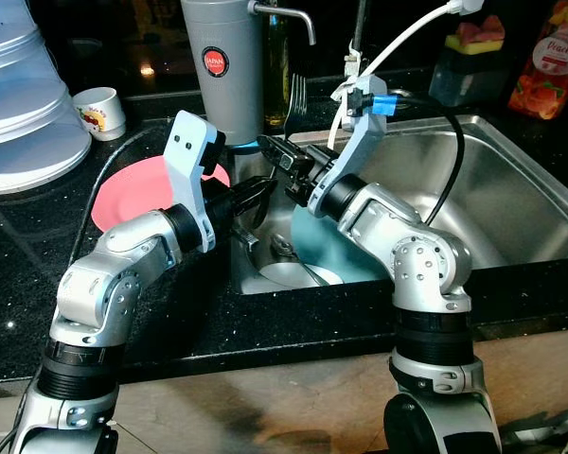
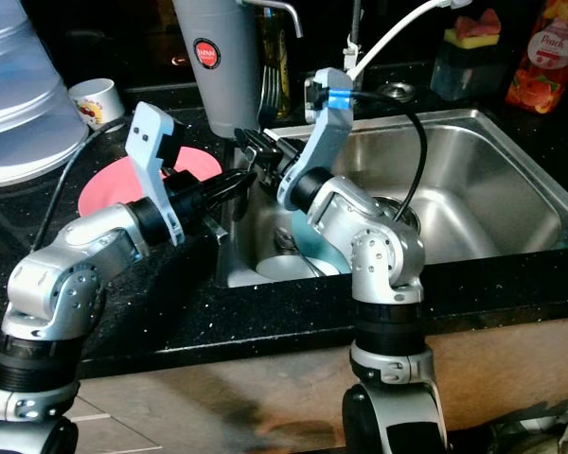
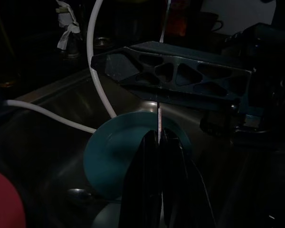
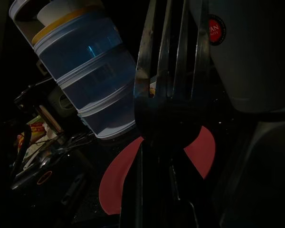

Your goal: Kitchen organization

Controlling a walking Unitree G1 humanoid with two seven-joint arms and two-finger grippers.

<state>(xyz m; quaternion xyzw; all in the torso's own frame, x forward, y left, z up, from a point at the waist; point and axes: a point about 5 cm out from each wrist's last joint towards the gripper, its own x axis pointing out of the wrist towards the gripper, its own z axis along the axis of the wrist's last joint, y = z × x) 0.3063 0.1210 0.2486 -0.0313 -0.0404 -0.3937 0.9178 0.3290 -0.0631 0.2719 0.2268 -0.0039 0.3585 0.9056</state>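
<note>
While both meet over the sink (image 1: 511, 189) — right pincer (image 1: 286, 158) clamps the fork (image 1: 297, 95).

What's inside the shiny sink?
In the sink a teal plate leans over a white dish with a spoon on it. The right arm hides part of the plate, and the sink bottom beneath the dishes can't be seen.

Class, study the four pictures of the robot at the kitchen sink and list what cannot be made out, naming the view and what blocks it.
- Teal plate: its right part is hidden by the right arm in the eye views.
- Pink plate: partly hidden by the left arm in the left eye view.
- Fork: its handle is lost between the right tool fingers in the dark right wrist view.
- Left tool: the thin strip it pinches is too dark to name.
</note>
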